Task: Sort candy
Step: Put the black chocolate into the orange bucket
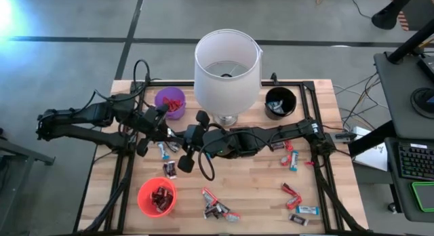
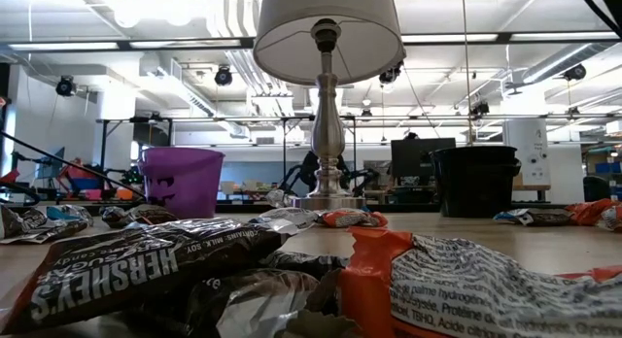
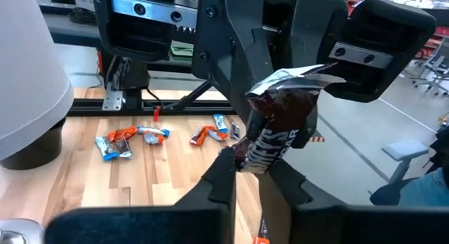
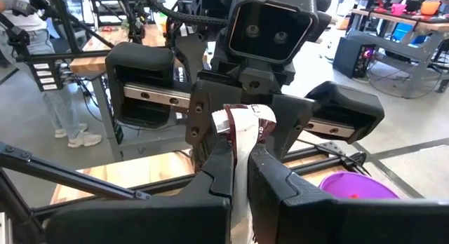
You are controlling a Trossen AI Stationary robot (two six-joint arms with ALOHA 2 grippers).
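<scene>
A dark brown candy bar (image 3: 277, 135) with silver crimped ends is held in the air between both grippers, which meet tip to tip in front of the purple cup (image 1: 169, 102). My left gripper (image 3: 245, 163) comes from the table's left and my right gripper (image 4: 242, 149) from the right; each is shut on the bar. Other wrapped candies lie flat on the table: red and blue ones (image 1: 291, 154) at the right, a mixed heap (image 1: 217, 209) near the front edge, and a few (image 1: 166, 154) under the grippers. The low view shows neither gripper. My left gripper pinches the brown bar's one end (image 3: 244, 156) between its two fingers, coming roughly level from the table's left. The bar is lifted clear and runs on toward the other gripper. My right gripper pinches the bar (image 4: 242, 128) between its two fingers, coming level from the table's right, opposite the left gripper. The wrapper's far end (image 4: 238, 112) sticks out past the fingertips, between the left gripper's fingers.
A white-shaded lamp (image 1: 227, 70) stands at the table's far middle, right behind the grippers. A black cup (image 1: 280, 102) sits far right, a red cup (image 1: 156, 197) holding dark candies near left. More candies (image 1: 298, 202) lie near right. Black rails frame the table.
</scene>
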